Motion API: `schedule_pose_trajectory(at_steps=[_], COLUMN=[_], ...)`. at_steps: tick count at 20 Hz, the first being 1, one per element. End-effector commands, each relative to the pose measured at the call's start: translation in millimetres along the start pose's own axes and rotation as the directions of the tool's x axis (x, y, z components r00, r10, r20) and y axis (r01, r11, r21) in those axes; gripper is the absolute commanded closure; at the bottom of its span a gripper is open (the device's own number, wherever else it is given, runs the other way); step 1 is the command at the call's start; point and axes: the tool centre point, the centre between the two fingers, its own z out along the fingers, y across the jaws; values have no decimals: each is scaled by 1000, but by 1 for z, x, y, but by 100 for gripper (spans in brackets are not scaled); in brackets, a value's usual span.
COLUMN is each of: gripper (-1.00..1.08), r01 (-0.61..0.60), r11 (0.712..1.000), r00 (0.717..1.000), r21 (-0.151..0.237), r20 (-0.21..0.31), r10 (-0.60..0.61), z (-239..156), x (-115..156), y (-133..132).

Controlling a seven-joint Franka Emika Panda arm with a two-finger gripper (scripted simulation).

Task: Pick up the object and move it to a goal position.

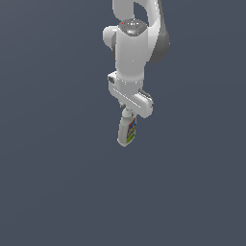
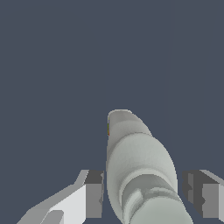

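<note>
**Bottle hanging at gripper, goal not in sight**

Exterior view: Panda arm [image 1: 132, 48] comes down from the top of frame, and the small white bottle [image 1: 127, 130] hangs directly below the gripper [image 1: 127, 111], neck end up at the hand, body pointing down and slightly tilted. Multicoloured label strip shows on the side toward the exterior view's right. Nothing under the bottle but flat dark grey background; no shadow or surface contact visible, so it looks lifted.

Wrist view, across from the bottle as landmark: one finger [image 2: 89, 192] just beside the bottle [image 2: 140, 170], bottle between, other finger [image 2: 203, 192] just beside it on the far side. Thin gaps show either side, so contact isn't confirmed; can't tell if the fingers are clamped on it or merely flanking it.

Progress, as a judgement: pick-up looks done, since the bottle hangs at the hand. Left: carry to the goal. No goal marker is visible in either view, so remaining travel can't be judged.
</note>
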Motion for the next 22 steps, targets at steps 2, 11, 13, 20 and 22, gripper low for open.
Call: schedule_pose_trajectory(at_steps=[2, 11, 13, 20, 22], gripper=[108, 108, 108, 108, 108], r01=[0, 0, 0, 0, 0], r11=[1000, 1000, 1000, 1000, 1000], r00=[1000, 1000, 1000, 1000, 1000], r21=[0, 0, 1, 1, 1], r20=[0, 1, 2, 4, 4], r10=[0, 0, 0, 0, 0], z=[0, -12, -18, -46, -52], x=[0, 10, 15, 38, 44], y=[0, 27, 40, 99, 113])
